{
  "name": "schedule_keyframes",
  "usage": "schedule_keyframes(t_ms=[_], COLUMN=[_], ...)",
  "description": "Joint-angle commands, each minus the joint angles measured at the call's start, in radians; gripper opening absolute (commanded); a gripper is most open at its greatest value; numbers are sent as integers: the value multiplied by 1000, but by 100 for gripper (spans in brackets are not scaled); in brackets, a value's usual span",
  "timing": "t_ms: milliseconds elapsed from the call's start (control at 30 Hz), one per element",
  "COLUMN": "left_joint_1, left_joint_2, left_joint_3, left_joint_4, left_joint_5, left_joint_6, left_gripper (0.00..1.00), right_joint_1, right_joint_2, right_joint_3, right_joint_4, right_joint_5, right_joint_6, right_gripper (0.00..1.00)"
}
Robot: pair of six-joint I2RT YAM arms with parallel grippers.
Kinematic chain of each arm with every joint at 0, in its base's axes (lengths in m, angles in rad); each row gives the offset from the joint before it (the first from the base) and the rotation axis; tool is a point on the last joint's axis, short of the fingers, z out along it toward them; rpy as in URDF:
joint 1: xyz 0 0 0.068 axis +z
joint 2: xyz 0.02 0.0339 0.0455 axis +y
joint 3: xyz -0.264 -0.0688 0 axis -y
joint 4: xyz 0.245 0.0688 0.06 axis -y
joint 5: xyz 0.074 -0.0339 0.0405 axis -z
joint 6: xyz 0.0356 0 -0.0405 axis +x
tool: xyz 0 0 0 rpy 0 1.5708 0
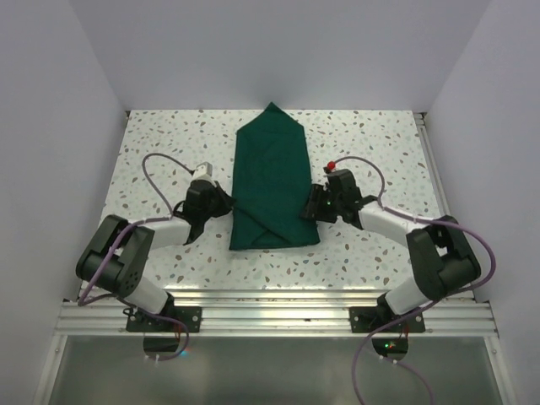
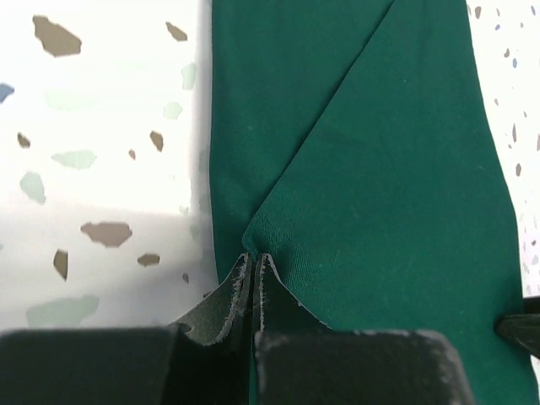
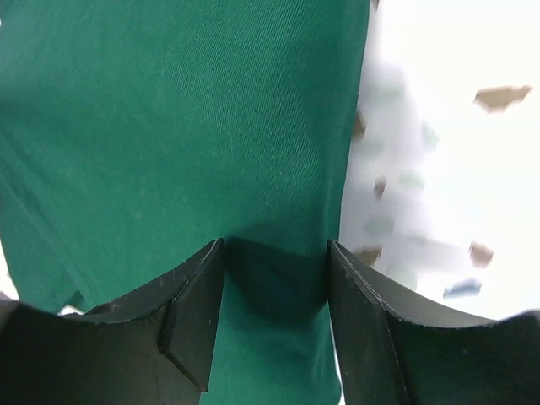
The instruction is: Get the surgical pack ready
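Note:
The surgical pack shows as a dark green cloth bundle (image 1: pixel 272 177), folded long with a pointed far end, lying mid-table. The steel tray, scissors, forceps and gauze are not visible. My left gripper (image 1: pixel 226 205) sits at the bundle's left edge near its front. In the left wrist view my left gripper (image 2: pixel 253 256) is shut, pinching the corner of a diagonal fold of the cloth (image 2: pixel 380 169). My right gripper (image 1: pixel 310 211) is at the bundle's right edge. In the right wrist view it (image 3: pixel 277 249) is open, its jaws standing over the cloth (image 3: pixel 169 126) just inside that edge.
The speckled white tabletop (image 1: pixel 380 152) lies on both sides of the bundle. White walls close the back and sides. An aluminium rail (image 1: pixel 278 308) runs along the near edge by the arm bases.

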Motion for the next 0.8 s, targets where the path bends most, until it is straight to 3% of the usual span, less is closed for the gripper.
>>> schedule_keyframes(t_ms=[0, 533, 667, 767], left_joint_1=[-19, -59, -59, -54], left_joint_2=[-41, -190, -234, -290], left_joint_3=[-88, -228, -216, -187], left_joint_4=[-37, -56, -121, -210], left_joint_5=[6, -38, -84, -148], left_joint_6=[-12, -37, -26, -12], left_gripper=[0, 1, 26, 53], right_joint_1=[29, 141, 144, 135], right_joint_2=[-99, -303, -321, -315], right_joint_3=[-59, -218, -184, -98], right_joint_4=[-3, -61, -136, -218], right_joint_5=[-7, 42, 86, 155], right_joint_6=[36, 123, 106, 54], right_gripper=[54, 54, 56, 57])
